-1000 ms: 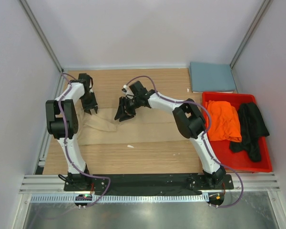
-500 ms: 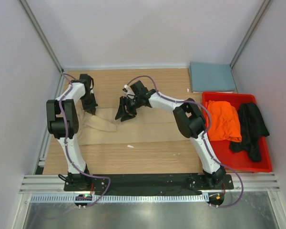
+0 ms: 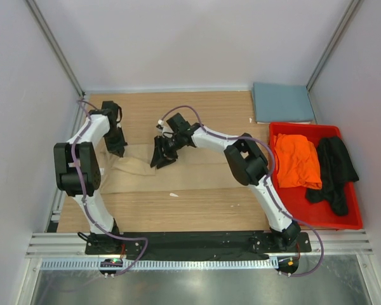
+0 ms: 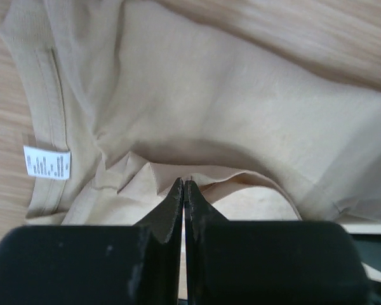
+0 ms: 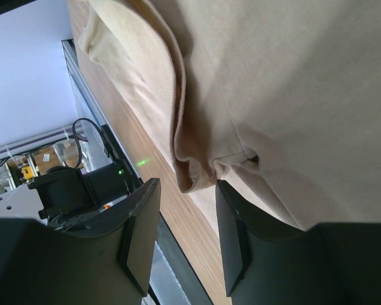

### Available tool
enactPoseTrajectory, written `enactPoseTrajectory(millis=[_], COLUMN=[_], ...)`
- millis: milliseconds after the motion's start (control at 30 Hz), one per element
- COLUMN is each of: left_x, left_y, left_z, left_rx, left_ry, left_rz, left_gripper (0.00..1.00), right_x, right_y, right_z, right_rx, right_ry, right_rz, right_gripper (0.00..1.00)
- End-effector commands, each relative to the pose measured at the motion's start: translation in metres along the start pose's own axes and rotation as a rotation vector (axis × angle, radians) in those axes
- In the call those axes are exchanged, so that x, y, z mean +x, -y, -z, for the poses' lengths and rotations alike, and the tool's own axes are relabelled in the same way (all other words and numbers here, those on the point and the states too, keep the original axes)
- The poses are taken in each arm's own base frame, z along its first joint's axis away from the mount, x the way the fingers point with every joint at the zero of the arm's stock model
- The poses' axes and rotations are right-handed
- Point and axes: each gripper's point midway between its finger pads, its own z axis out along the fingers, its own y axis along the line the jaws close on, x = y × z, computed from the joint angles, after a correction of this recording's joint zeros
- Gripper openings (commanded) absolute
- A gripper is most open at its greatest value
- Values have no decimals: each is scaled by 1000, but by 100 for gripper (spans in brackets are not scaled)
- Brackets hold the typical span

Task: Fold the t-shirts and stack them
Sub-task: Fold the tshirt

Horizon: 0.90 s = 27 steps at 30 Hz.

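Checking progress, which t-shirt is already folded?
The slate blue-grey t-shirt, a flat rectangle beyond the red bin; tan lies spread out, orange and black lie crumpled.

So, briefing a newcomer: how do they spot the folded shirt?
Find the red bin at the right. Just beyond its far edge lies the blue-grey t-shirt, a flat square, unlike the orange t-shirt and black t-shirt crumpled inside.

Robot lab test cell. Evidence: plain grey panel walls (image 3: 178, 44) on aluminium posts (image 3: 54, 44) box in the space beyond the left fingers (image 3: 119, 147) and right fingers (image 3: 159, 157). Wood-grain counter (image 3: 197, 210) sits under them. Black base plate (image 3: 197, 241) and slotted cable duct (image 3: 197, 264) are behind them at the near edge. Purple cables (image 3: 183, 107) run along both arms. Red bin (image 3: 314, 221) is off to the right of the right fingers. The right wrist view shows cluttered lab gear (image 5: 25, 165) past the counter edge.
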Motion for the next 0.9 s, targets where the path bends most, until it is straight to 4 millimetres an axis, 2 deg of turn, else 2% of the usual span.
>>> enactPoseTrajectory(millis=[0,133,233,300,333,400,533,600,867], left_x=[7,15,19,26,28,39,72,79,110], left_y=[-5,-7,-8,-10,-10,-12,-23,-24,-38], left_z=[20,22,25,26,30,29,28,35,46], left_rx=[-12,-12,-10,-18,-15,-20,-63,-58,-131], left_ry=[36,30,31,18,25,10,-31,-16,-37], left_rz=[25,33,44,57,79,105,199,266,398], left_gripper=[0,0,0,0,0,0,0,0,0], right_x=[-5,-4,-5,-4,-4,-1,3,6,9], right_y=[-15,-12,-14,-15,-14,-18,-25,-24,-29], right_z=[1,-5,-4,-5,-4,-6,-4,-3,2], right_rx=[-19,-2,1,-1,0,-22,-24,-20,7], right_ry=[5,-3,2,0,-1,-11,-13,-16,-17], right_rz=[62,65,72,70,64,60,67,65,78], right_gripper=[46,43,38,26,24,17,9,2,1])
